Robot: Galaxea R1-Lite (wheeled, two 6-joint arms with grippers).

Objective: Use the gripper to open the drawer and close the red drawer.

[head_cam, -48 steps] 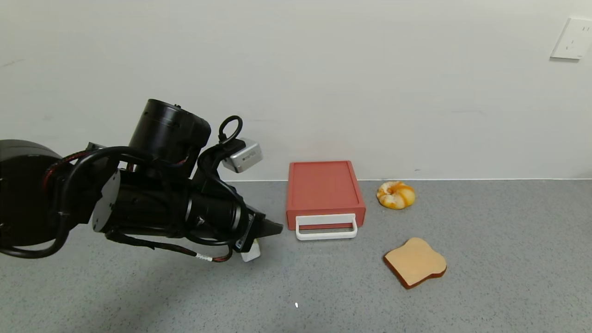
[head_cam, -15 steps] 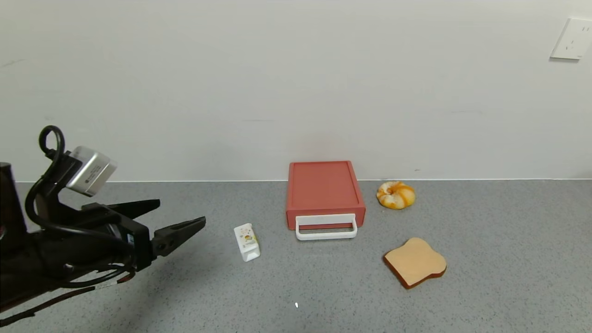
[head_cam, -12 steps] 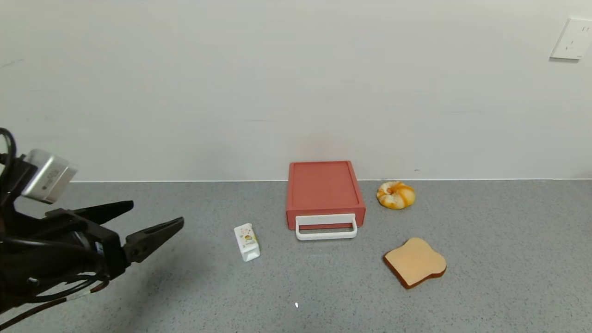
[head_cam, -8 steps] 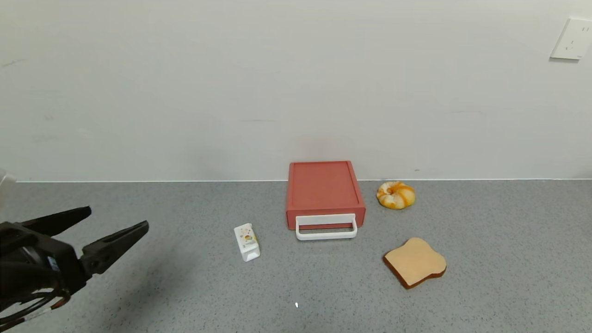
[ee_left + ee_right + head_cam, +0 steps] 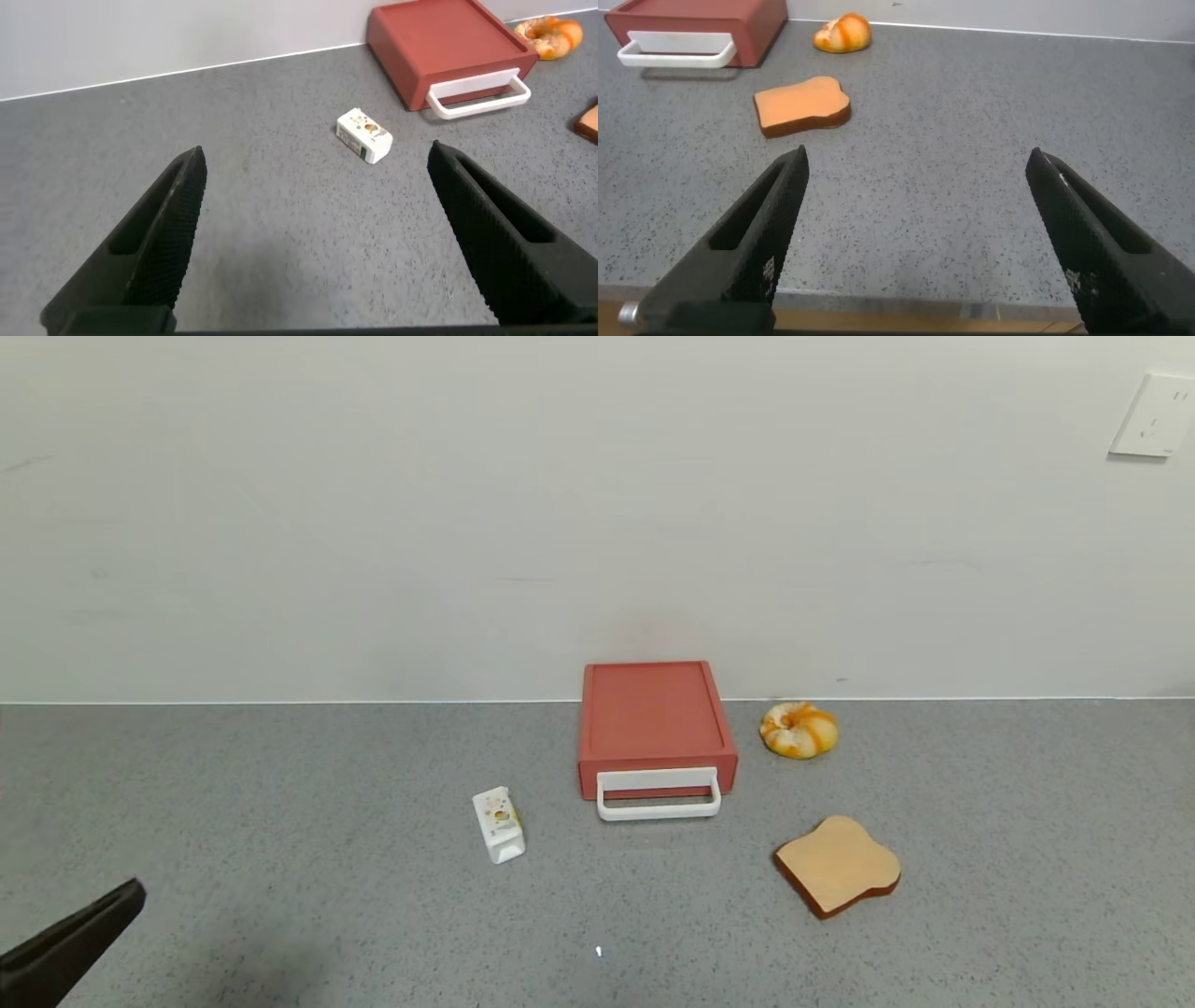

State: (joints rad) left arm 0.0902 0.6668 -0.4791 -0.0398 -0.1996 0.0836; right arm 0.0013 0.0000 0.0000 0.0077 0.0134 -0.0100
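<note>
Item: red drawer (image 5: pixel 656 728), shut, handle (image 5: pixel 659 793) facing me, mid-counter (image 5: pixel 280 821) by the wall, ahead and rightward of my left hand (image 5: pixel 313 243), fingers spread and empty, the right hand (image 5: pixel 915 243) likewise spread.

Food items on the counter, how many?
2: a bagel by the wall just right of the red drawer box, and a toast slice nearer the robot. The small white carton isn't counted.

one red drawer (image 5: pixel 655 728), one white carton (image 5: pixel 499 824), one bread slice (image 5: pixel 838 864), one bagel (image 5: pixel 798 729)
</note>
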